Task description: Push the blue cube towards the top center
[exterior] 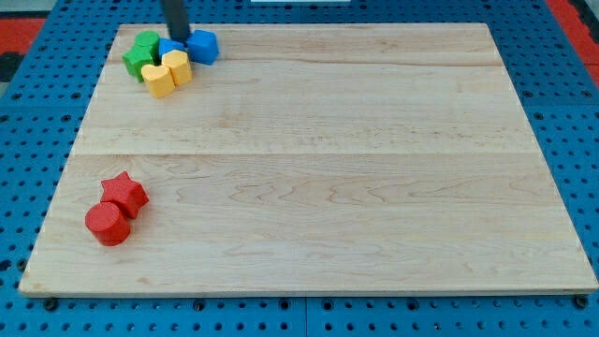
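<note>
The blue cube [203,46] lies near the board's top left corner. My tip [178,36] stands just to its left, touching or nearly touching it. The rod comes down from the view's top edge. A second blue block [170,49] sits right below the tip, partly hidden by the rod; its shape is unclear. Two green blocks [142,53] lie to the left of that. A yellow heart-shaped block [176,65] and a second yellow block [158,80] lie just below the blue ones.
A red star [124,194] and a red cylinder [108,224] lie together at the lower left of the wooden board [328,168]. Blue pegboard surrounds the board.
</note>
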Controlling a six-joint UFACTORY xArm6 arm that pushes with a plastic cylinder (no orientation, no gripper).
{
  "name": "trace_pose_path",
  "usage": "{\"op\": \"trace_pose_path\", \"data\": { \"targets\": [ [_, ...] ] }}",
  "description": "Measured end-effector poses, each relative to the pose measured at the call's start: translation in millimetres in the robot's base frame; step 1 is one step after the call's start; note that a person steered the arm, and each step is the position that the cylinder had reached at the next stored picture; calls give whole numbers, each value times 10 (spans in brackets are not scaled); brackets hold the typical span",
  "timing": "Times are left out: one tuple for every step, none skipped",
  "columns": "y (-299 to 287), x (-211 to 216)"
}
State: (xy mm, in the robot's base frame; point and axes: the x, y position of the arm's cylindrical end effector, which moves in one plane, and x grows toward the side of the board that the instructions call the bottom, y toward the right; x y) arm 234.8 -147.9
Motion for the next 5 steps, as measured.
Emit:
{"op": "trace_pose_path", "data": {
  "targets": [
    [1044,105],
    [571,-60],
    [-353,-208],
    [-578,-27],
    [-119,166]
  ]
}}
